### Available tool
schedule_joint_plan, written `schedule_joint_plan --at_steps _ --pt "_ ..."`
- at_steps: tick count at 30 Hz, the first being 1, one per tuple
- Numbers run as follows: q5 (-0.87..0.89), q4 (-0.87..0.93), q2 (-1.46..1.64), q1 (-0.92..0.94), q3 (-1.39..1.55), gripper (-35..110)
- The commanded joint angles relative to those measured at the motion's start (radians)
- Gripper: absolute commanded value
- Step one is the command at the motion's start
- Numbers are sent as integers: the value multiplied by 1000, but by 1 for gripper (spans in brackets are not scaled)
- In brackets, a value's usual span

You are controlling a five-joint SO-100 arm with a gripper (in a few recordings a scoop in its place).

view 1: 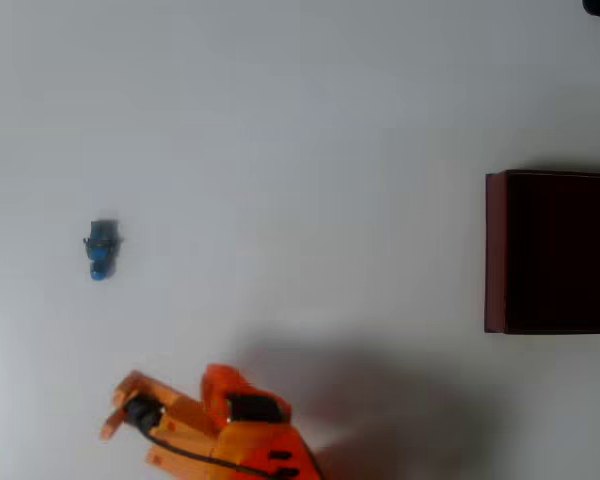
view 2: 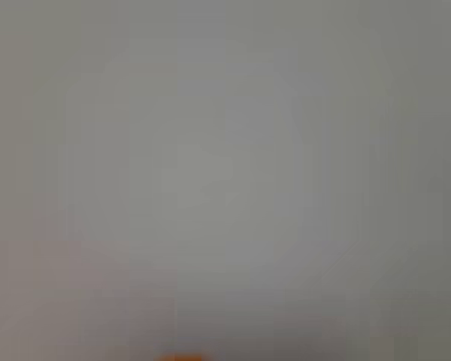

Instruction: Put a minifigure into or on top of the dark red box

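Your orange arm (view 1: 242, 432) comes in from the bottom edge of the overhead view, left of centre, and reaches toward the left of the picture. Its end effector (view 1: 115, 410) is at the arm's left tip, low over the tabletop (view 1: 300, 110), holding nothing. From above, you cannot tell whether the fingers are parted or closed; they blur into one orange shape. In the wrist view, a small orange sliver (view 2: 180, 358) of the arm peeks in at the bottom edge.
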Motion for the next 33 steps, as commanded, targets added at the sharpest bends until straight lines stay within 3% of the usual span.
schedule_joint_plan --at_steps 1,5,9,12,16,19,23,33 --pt "321 74 -3 20 -78 11" --pt "634 78 -21 -43 -92 15" --pt "850 -44 -175 -107 -109 15" --pt "1015 -81 -505 -164 -284 17" --pt "1195 12 -1003 -250 -661 19" --pt "1307 61 -1215 -287 -831 19" --pt "1459 21 -1262 -295 -833 20" --pt "1559 2 -1496 -250 -973 22"
